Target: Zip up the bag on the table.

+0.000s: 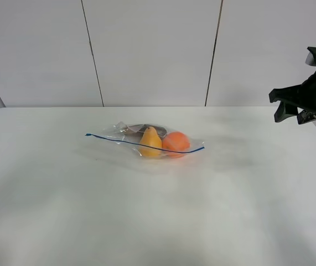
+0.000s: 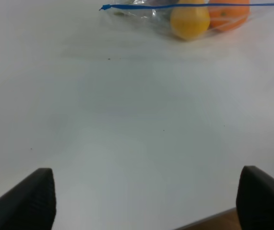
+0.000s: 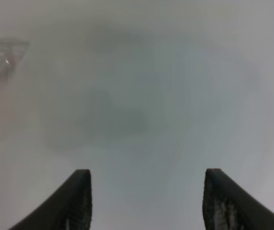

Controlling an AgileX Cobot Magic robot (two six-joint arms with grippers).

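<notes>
A: State the position of the work item relative to the table.

B: The bag lay flat near the table's middle, slightly toward its far edge. Its long axis, marked by the blue zip line, ran side to side across the table, with the mouth toward the near edge.

A: Which arm was nearer?

B: The right gripper hovered over the table's far right corner, well apart from the bag's right end; its jaws stood partly open and held nothing. The left gripper was outside the high view. Its wrist view placed it near the table's front edge, with the bag ahead of it. Its jaws were spread wide and empty. Which arm was nearer could not be judged with confidence.

A: Item count?

B: One table, one bag, two grippers. Inside the bag: one yellow pear, one orange fruit, one dark item.
</notes>
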